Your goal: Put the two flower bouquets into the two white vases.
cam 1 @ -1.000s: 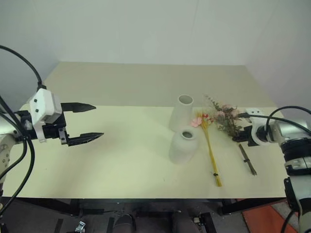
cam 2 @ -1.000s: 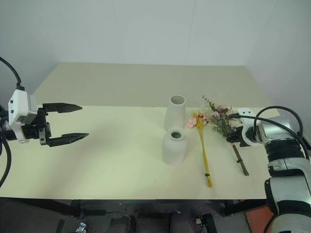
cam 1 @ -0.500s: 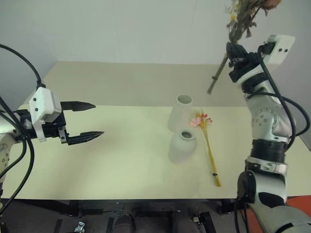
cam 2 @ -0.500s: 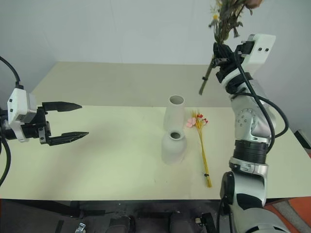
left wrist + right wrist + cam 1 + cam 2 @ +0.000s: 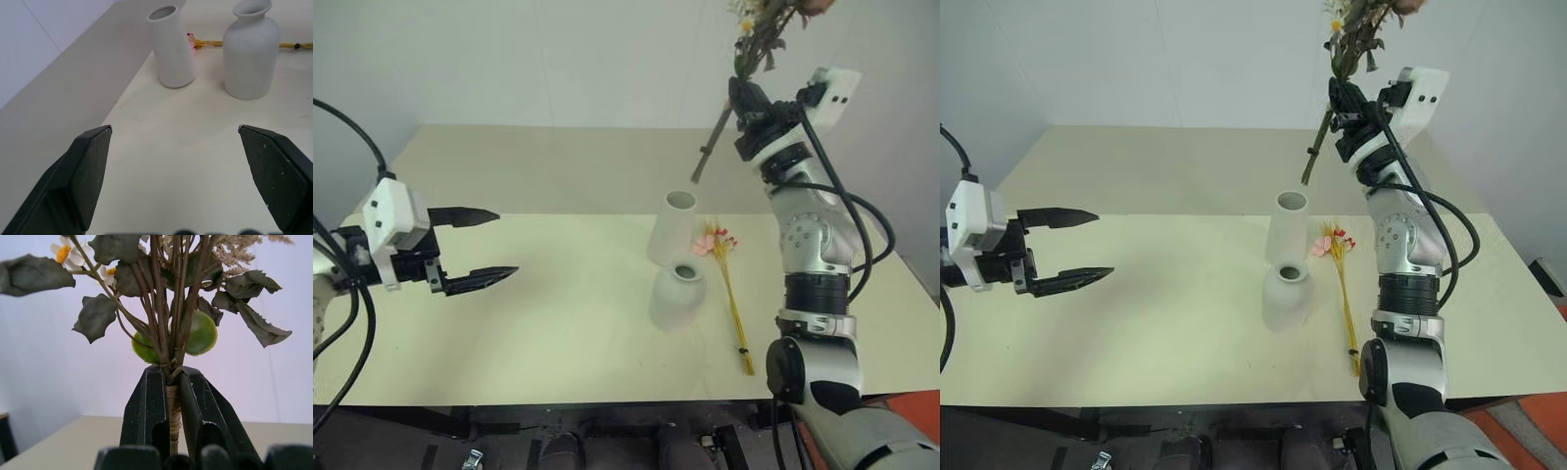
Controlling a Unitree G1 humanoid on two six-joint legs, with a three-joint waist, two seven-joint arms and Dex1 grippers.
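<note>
My right gripper is raised high above the table's right half, shut on the stems of the bushy green-grey bouquet. Its blooms point up and its stem end hangs down to the left, above the taller white vase. In the right wrist view the fingers clamp the bound stems. The rounder white vase stands just in front of the tall one. The slim yellow-stalked bouquet lies on the table right of the vases. My left gripper hovers open at the left, empty.
The pale table has broad free room between my left gripper and the vases. A wall rises behind the table's far edge.
My right arm has lifted the bushy bouquet off the table, swung it up and to the left, then shifted it slightly further left. The left gripper stayed in place.
</note>
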